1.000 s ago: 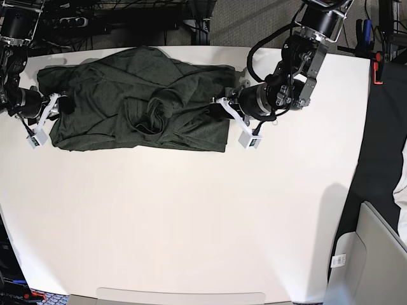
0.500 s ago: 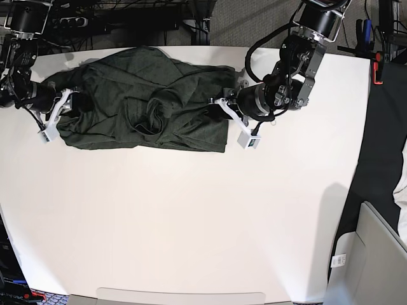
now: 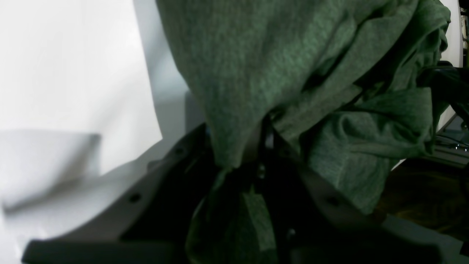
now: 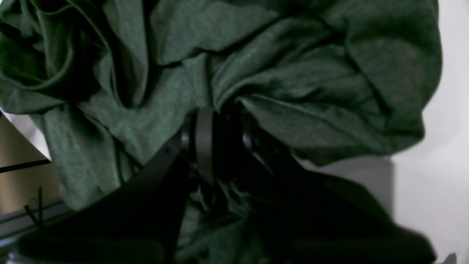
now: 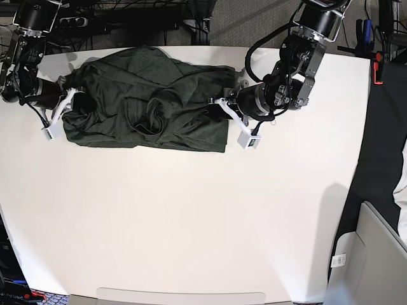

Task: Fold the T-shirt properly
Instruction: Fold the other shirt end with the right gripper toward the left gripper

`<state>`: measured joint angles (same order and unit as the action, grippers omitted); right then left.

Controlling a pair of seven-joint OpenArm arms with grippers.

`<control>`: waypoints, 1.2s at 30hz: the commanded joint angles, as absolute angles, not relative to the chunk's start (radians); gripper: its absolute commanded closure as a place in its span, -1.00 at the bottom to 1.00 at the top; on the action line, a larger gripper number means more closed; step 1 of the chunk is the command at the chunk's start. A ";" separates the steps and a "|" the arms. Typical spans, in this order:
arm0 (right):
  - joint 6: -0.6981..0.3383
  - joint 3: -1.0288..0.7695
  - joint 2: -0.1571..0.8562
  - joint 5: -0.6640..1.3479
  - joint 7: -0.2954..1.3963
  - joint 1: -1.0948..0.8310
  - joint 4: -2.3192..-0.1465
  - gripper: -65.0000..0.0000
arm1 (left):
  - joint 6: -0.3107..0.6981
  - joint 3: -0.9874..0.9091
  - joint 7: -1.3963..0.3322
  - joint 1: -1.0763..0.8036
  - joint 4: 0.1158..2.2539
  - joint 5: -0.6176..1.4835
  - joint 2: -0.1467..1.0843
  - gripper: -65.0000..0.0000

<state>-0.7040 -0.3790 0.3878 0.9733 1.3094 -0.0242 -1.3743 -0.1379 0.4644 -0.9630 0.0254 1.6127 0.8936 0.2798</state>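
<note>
Both grippers, left [image 5: 230, 109] and right [image 5: 63, 105], clamp shirt [image 5: 152, 101] edges; draw them evenly, keeping fabric taut.

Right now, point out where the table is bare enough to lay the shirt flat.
The whole near stretch of the table, below the T-shirt, is bare. A narrower free strip runs beyond the left claw to the table's edge. The far band is crowded: bunched shirt, with the right claw on its other end.

Both gripper tips buried in T-shirt [image 5: 149, 101] folds; wrist views blurred.
</note>
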 commanded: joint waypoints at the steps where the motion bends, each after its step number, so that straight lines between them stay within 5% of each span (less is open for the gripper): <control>1: -0.698 -0.381 0.381 0.923 1.386 -0.027 -1.371 0.76 | -0.148 0.464 -0.975 0.030 1.620 0.883 0.283 0.90; 25: -0.698 -0.608 0.521 1.130 1.394 -0.008 -1.371 0.89 | -0.148 0.470 -0.975 0.018 1.685 0.883 0.242 0.90; 36: -0.698 -0.469 0.364 1.182 1.396 0.097 -1.376 0.89 | -0.148 0.467 -0.970 0.004 1.682 0.878 0.220 0.90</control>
